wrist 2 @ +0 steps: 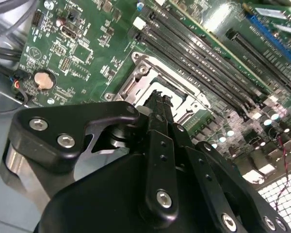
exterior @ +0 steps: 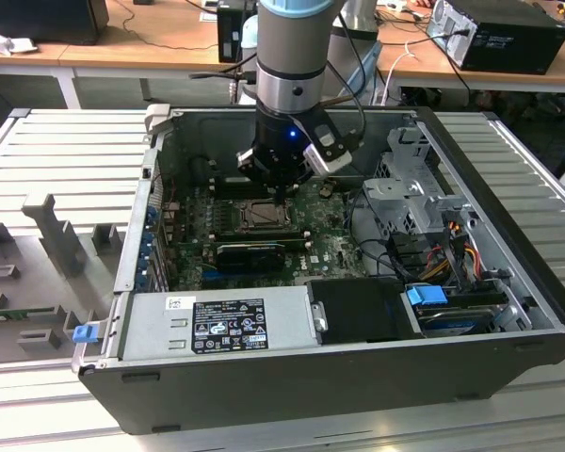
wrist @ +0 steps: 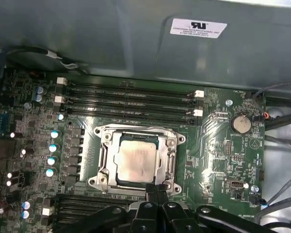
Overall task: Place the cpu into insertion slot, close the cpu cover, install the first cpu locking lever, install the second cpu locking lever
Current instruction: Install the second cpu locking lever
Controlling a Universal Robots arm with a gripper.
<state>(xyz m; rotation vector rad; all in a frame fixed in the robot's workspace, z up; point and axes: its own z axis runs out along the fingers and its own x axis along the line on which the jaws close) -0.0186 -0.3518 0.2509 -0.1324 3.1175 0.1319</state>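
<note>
The cpu (wrist: 136,160) lies flat in the insertion slot (exterior: 261,216), its silvery top face up. The cpu cover (wrist: 136,133), a silver frame, lies down around the chip's edges on the green board. My gripper (wrist: 156,190) is shut with nothing between its fingers, and its tips hang just above the edge of the socket frame. In the second wrist view the gripper (wrist 2: 157,99) points straight at the cover (wrist 2: 150,77). In the exterior view the gripper (exterior: 284,195) stands right over the socket. I cannot tell how the locking levers stand.
Long black memory slots (wrist: 131,102) run beside the socket, and a coin battery (wrist: 241,123) sits further off. A black expansion card (exterior: 250,252), the power supply (exterior: 226,325), a drive cage (exterior: 410,188) and loose cables (exterior: 452,245) crowd the open case.
</note>
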